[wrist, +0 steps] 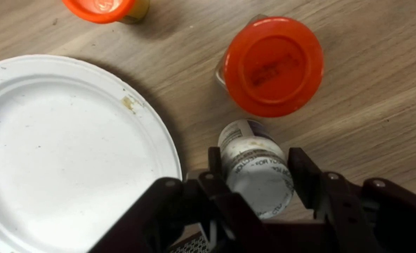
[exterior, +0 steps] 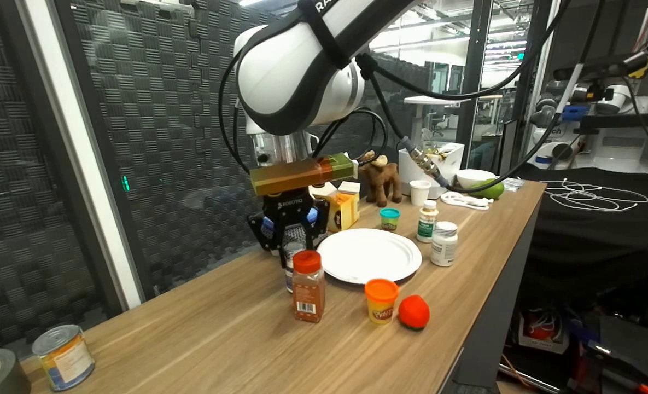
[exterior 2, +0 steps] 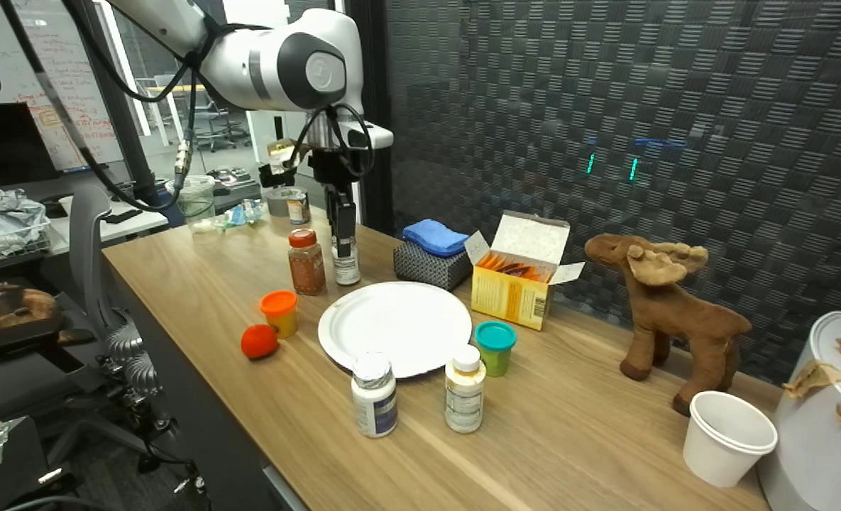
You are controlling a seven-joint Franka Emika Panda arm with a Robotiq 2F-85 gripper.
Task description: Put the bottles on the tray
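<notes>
Supplement bottle (wrist: 258, 177): likely light, stiff, slick; hold squarely, high up.
Gripper (wrist: 255, 160): narrow, apparently pinching your bottle.
Paper plate (exterior: 370, 255): right of it in an exterior view.

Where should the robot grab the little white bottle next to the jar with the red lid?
I'd hold the bottle by its round sides just under the cap, coming straight down, since it looks upright. The jar stands close on one side, so squeeze from the side facing the plate and the side facing away. The gripper is lined up about that way.
</notes>
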